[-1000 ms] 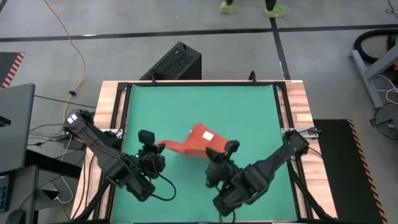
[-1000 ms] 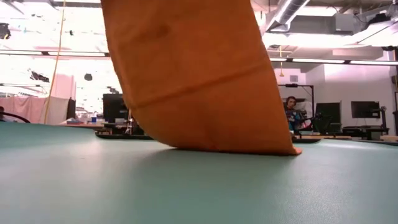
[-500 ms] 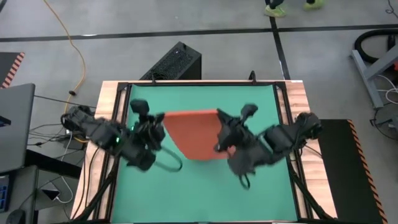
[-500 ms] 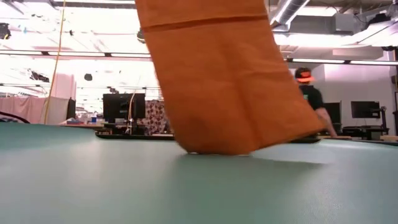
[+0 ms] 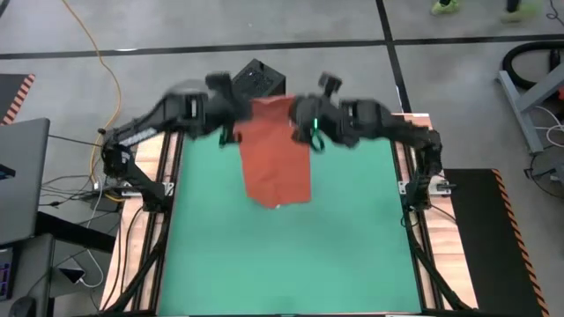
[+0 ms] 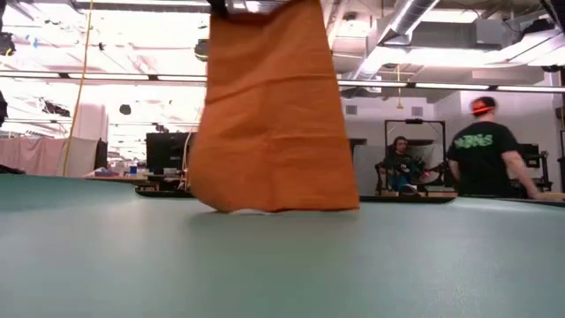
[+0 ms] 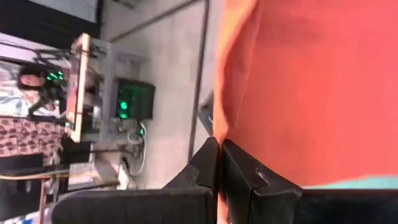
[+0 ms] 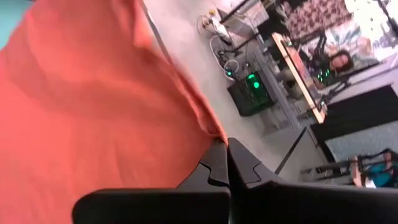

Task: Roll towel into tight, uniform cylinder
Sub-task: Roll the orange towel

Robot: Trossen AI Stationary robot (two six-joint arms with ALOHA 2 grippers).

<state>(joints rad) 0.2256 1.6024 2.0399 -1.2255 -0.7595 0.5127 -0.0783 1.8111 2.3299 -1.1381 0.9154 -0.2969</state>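
Left claw and right claw, two in all, each pinched on an upper corner of one orange-red soft cloth towel, hanging flat over the green-matted desk, bottom hem just touching, two people beyond.

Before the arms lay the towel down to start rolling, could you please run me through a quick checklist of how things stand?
1. Left gripper shut on the towel corner: ok.
2. Right gripper shut on the other top corner: ok.
3. Towel hangs spread between both grippers, no bunching: ok.
4. Lower edge at the green mat: ok, it seems to touch in the low view.
5. White tag at the lower edge: ok.
6. Rolling begun: not ok, the towel is still unrolled.
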